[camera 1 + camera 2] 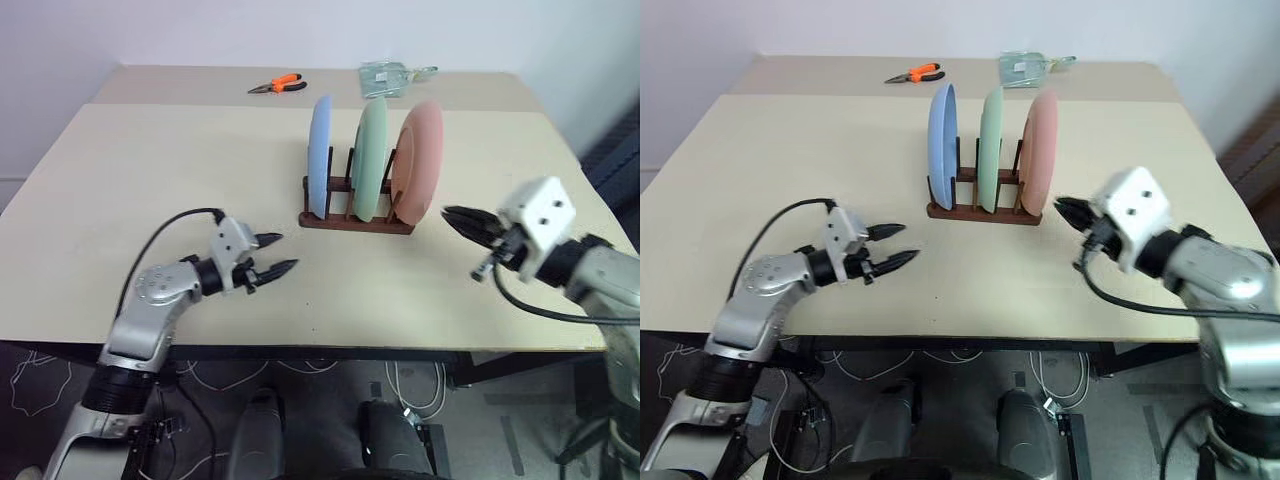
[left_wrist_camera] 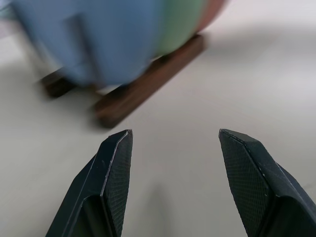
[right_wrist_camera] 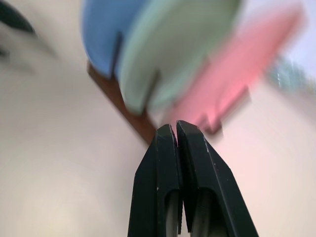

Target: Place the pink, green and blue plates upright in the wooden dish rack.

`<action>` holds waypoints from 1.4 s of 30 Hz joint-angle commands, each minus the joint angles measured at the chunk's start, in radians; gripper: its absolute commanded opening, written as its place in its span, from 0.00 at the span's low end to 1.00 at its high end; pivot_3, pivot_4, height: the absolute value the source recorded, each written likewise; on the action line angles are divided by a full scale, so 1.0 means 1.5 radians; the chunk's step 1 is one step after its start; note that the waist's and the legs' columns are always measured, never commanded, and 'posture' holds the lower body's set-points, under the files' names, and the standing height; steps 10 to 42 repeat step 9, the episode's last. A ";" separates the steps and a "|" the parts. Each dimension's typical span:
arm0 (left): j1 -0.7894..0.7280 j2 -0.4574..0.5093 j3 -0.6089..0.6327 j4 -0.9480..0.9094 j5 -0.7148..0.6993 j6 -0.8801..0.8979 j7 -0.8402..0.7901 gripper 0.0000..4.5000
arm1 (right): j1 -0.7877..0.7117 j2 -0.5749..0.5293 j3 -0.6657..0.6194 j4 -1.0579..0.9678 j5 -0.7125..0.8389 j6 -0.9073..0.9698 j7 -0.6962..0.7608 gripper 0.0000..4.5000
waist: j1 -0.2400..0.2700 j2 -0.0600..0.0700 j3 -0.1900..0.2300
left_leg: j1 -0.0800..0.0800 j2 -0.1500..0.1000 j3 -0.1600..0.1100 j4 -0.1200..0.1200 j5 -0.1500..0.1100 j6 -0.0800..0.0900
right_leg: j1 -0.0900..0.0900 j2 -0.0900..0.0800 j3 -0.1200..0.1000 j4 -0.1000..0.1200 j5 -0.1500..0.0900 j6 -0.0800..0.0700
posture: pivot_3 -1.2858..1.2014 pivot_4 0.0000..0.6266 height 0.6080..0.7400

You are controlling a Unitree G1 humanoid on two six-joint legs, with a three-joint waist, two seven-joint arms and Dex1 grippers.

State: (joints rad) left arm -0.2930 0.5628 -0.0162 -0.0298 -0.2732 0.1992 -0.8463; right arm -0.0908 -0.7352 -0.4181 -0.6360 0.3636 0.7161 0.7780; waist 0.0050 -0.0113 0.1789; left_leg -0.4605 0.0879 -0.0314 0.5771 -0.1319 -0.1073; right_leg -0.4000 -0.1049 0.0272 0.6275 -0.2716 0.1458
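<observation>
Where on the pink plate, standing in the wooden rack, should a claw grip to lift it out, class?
Grip the pink plate at its top rim, coming from above. It stands on edge at the right end of the wooden dish rack, so only the thin upper rim is free; pegs and the green plate crowd its lower part.

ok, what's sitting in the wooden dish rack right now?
Three plates stand upright in the wooden dish rack: blue plate, green plate, pink plate, in that order from the robot's left. The plates cover most of the pegs and the rails between them.
</observation>
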 commanded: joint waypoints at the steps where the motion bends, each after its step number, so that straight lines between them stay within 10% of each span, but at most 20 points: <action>1: -0.007 0.020 0.040 0.030 0.001 -0.036 0.000 0.63 | 0.034 -0.007 -0.048 0.032 -0.002 -0.045 -0.001 0.02 | -0.002 0.000 0.000 | 0.000 0.000 0.000 0.000 0.000 0.000 | 0.000 0.000 0.000 0.000 0.000 0.000 | 0.52 0.24 1.00; 42: 0.013 0.047 0.076 0.063 0.006 -0.064 0.011 0.63 | 0.044 0.002 0.002 0.102 -0.021 -0.122 -0.023 0.02 | -0.001 0.000 0.000 | 0.000 0.000 0.000 0.000 0.000 0.000 | 0.000 0.000 0.000 0.000 0.000 0.000 | 0.52 0.24 1.00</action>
